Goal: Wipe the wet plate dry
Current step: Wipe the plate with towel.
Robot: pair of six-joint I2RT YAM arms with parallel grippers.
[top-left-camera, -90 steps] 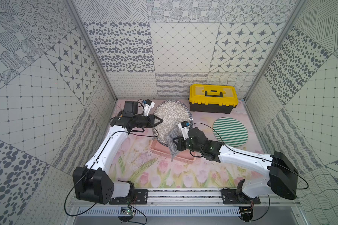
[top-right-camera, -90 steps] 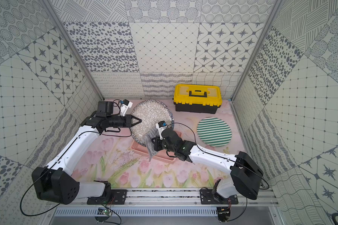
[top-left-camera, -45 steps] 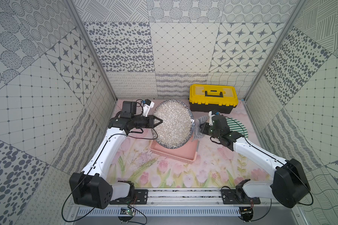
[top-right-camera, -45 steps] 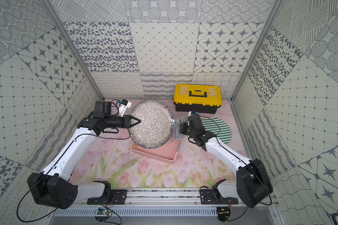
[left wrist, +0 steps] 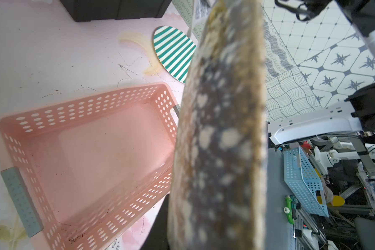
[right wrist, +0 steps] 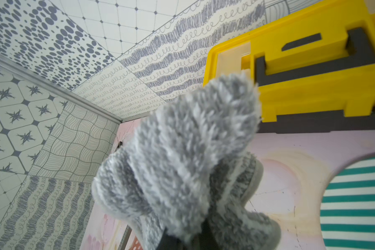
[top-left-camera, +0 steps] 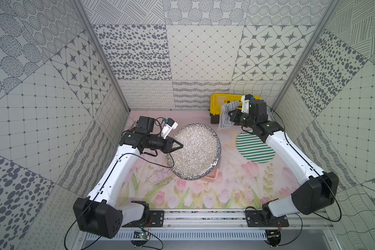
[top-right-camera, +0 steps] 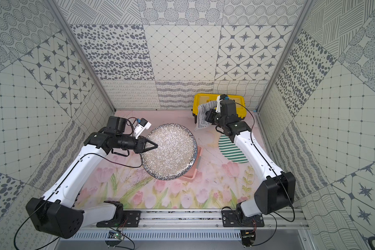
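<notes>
A large speckled plate (top-left-camera: 195,151) (top-right-camera: 170,151) hangs tilted above the table's middle, its face turned up toward the camera. My left gripper (top-left-camera: 179,148) (top-right-camera: 154,146) is shut on the plate's left rim, one finger over the face. The left wrist view shows the plate (left wrist: 221,129) edge-on and blurred. A grey striped cloth (top-left-camera: 226,115) (top-right-camera: 201,115) hangs from my right gripper (top-left-camera: 231,118) (top-right-camera: 207,118), which is shut on it at the back right, well apart from the plate. In the right wrist view the fluffy cloth (right wrist: 182,162) hides the jaws.
A pink perforated basket (top-left-camera: 213,176) (top-right-camera: 197,164) (left wrist: 85,151) sits under the plate. A yellow toolbox (top-left-camera: 217,104) (top-right-camera: 240,104) (right wrist: 312,65) stands at the back, right behind the cloth. A green-striped round mat (top-left-camera: 256,149) (top-right-camera: 232,151) (left wrist: 173,54) lies on the right.
My right gripper has carried the cloth from the plate's front edge away to the back right, by the toolbox. The left arm has turned the plate's face further upward.
</notes>
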